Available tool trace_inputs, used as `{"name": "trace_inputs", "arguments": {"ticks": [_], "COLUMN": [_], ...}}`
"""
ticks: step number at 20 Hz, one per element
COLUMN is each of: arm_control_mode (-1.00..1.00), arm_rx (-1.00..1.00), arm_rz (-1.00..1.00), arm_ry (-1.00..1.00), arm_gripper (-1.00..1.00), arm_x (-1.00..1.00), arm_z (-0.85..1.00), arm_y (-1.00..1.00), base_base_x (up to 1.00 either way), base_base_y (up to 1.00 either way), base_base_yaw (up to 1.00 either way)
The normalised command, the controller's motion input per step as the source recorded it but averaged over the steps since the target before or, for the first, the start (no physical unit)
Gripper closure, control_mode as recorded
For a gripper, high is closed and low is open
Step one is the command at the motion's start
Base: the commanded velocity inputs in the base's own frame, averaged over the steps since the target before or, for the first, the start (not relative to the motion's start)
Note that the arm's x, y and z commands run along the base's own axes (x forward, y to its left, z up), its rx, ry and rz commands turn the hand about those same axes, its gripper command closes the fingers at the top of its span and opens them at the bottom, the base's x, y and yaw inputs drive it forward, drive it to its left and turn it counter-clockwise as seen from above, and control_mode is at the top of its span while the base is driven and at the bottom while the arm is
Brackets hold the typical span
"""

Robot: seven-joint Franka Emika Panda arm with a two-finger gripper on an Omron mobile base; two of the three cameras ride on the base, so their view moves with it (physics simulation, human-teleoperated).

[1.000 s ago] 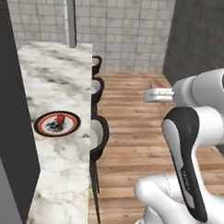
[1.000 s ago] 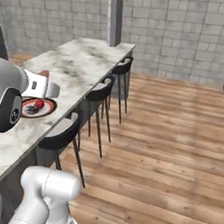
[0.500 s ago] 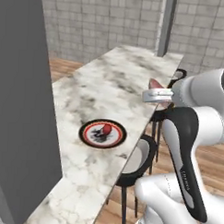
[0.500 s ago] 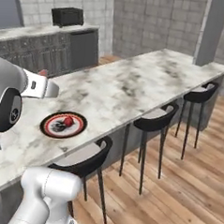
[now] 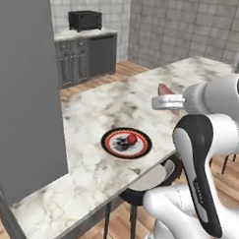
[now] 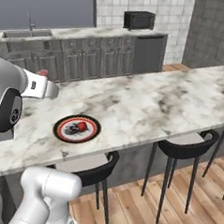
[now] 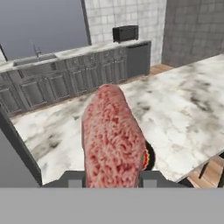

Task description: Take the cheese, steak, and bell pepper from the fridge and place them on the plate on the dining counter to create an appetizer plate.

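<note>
The hand [image 5: 164, 102] is held above the long white-and-grey veined marble desk [image 5: 90, 164], its two dark fingers clamped on the flat dark-red slab of steak with a paler pinkish edge [image 7: 113, 138]. In the hand view the steak stands on edge between the fingers [image 7: 72, 179], its mottled red-and-pink face towards the camera, its upper end rising clear of them. In the left base view a red tip of the steak [image 5: 164, 89] shows above the hand; in the right base view a small red tip [image 6: 41, 73] shows just above the hand [image 6: 48, 90].

The round plate with black rim, thin red ring and patterned white centre [image 5: 126, 142] lies flat on the desk, near its front edge. A small rounded bright-red bell pepper [image 5: 132, 139] rests on the plate, towards one side of the centre; in the right base view the plate [image 6: 77, 128] carries the pepper [image 6: 81, 126] likewise. The steak is held above the desk, apart from the plate and to one side of it.

Black stools with white seats [image 6: 187, 142] stand along the front edge of the desk. A dark-cabinet counter [image 6: 89, 56] runs along the tiled back wall, with a black microwave [image 6: 139, 20] on top. A large flat grey panel [image 5: 24, 92] stands at the left of the left base view.
</note>
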Motion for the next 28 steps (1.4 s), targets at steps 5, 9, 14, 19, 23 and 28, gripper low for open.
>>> {"name": "trace_inputs", "arguments": {"ticks": [5,9,14,19,23,28], "arm_control_mode": [1.0,1.0,1.0,-1.0,-1.0,-1.0], "arm_rx": [0.0,0.0,0.0,0.0,-0.03,-0.06], "arm_rz": [0.0,0.0,0.0,0.02,0.0,-0.01], "arm_ry": [0.0,0.0,0.0,0.06,0.07,0.09], "arm_gripper": [1.0,1.0,1.0,1.0,1.0,1.0], "arm_x": [0.0,0.0,0.0,0.09,0.27,0.47], "arm_z": [0.0,0.0,0.0,-0.16,-0.42,-0.45], "arm_y": [0.0,0.0,0.0,-0.06,-0.05,0.0], "base_base_x": [0.5,0.48,0.55,0.16,0.0,0.0], "base_base_y": [-0.25,-0.01,0.0,0.0,0.0,0.0], "base_base_yaw": [0.51,0.39,0.3,0.08,0.0,0.0]}}
